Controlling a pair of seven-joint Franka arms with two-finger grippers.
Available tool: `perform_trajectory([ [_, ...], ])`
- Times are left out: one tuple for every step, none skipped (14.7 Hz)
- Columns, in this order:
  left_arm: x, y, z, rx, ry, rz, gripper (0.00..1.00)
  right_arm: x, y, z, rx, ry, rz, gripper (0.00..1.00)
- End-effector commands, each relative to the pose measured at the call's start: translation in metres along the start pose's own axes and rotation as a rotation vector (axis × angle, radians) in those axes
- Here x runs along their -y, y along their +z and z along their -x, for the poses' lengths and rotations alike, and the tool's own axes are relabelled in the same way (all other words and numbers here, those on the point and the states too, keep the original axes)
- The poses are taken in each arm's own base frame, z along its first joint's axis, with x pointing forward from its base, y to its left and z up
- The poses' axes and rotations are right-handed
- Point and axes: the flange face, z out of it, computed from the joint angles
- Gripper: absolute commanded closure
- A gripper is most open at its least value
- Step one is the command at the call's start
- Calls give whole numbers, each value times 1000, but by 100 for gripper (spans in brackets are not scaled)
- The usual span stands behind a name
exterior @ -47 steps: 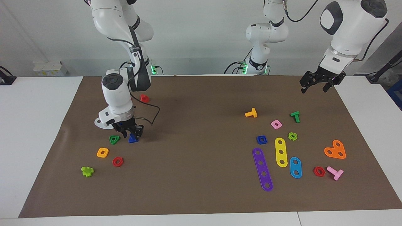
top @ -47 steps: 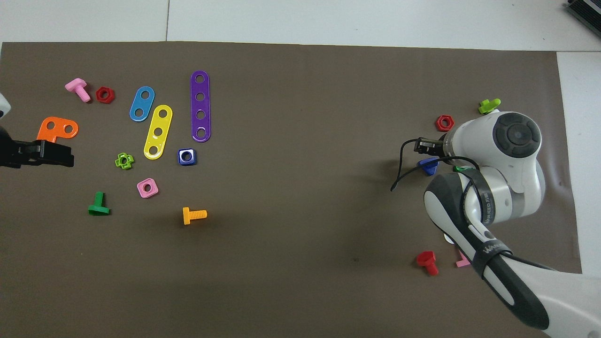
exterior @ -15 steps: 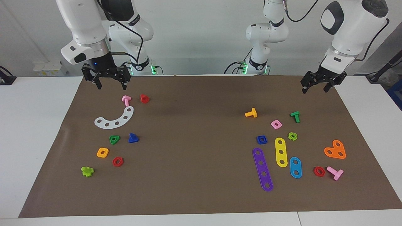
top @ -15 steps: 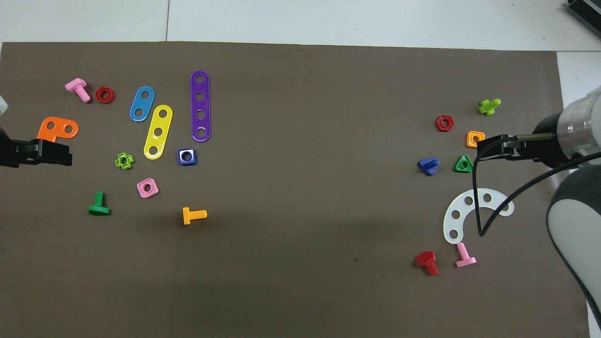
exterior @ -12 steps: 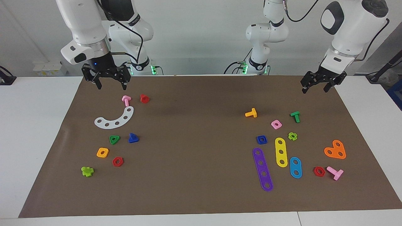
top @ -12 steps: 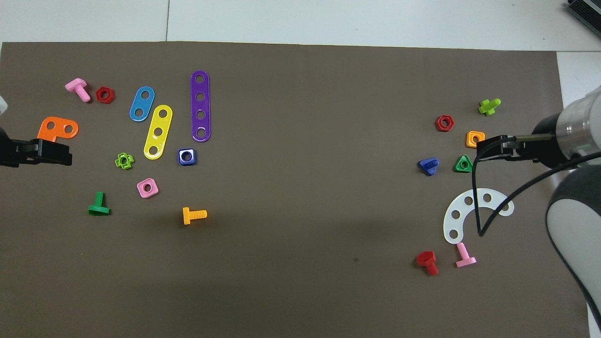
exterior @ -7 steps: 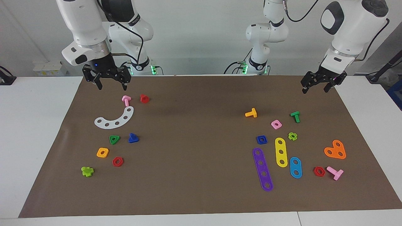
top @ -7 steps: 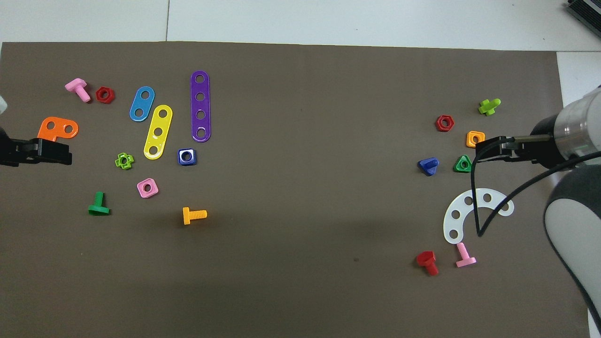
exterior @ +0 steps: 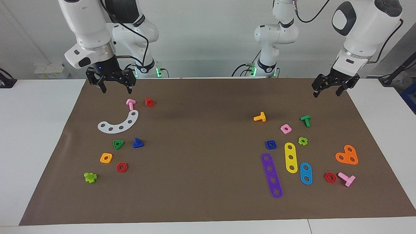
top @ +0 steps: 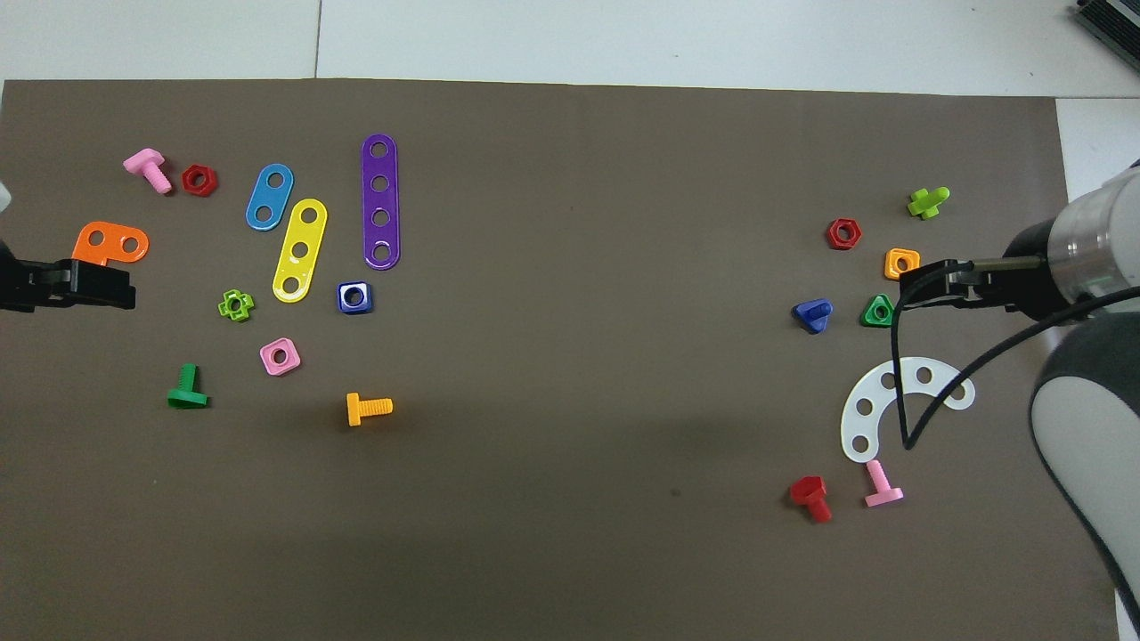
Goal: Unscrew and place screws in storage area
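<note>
Surface (exterior: 208, 201): plain brown mat, unpatterned, on white. White curved holed strip (exterior: 119, 124) taken as landmark. Just beside it: pink bolt (exterior: 130, 103), red bolt (exterior: 149, 102), green triangular nut (exterior: 118, 144), blue triangular-headed screw (exterior: 137, 143). Near it: orange square nut (exterior: 106, 158), red hexagonal nut (exterior: 122, 167), lime cross-shaped piece (exterior: 90, 177). Well apart from it: purple strip (exterior: 271, 175), yellow strip (exterior: 291, 157), blue strip (exterior: 305, 173), orange heart-shaped plate (exterior: 347, 155). Both tools are black on white arms.

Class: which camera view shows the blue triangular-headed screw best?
The overhead view: the blue screw stands on its head, showing triangular head and stub shaft. The facing view shows the blue screw mostly as a triangle beside the green triangular nut.
</note>
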Motion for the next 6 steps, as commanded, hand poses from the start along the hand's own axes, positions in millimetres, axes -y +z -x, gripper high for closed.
perform_trajectory([
  [1, -2, 6, -16, -8, -25, 0, -4, 1, 6, 9, -17, -23, 1],
  [1, -2, 6, -16, -9, -25, 0, -4, 1, 6, 9, -17, -23, 1],
  [1, -2, 6, -16, -10, -25, 0, -4, 1, 6, 9, -17, -23, 1],
  [1, -2, 6, -16, -8, -25, 0, -4, 1, 6, 9, -17, -23, 1],
  [1, -2, 6, -14, -10, -25, 0, -4, 2, 5, 9, -17, -23, 1],
  [1, -2, 6, -14, -10, -25, 0, -3, 1, 5, 3, -17, -24, 1],
])
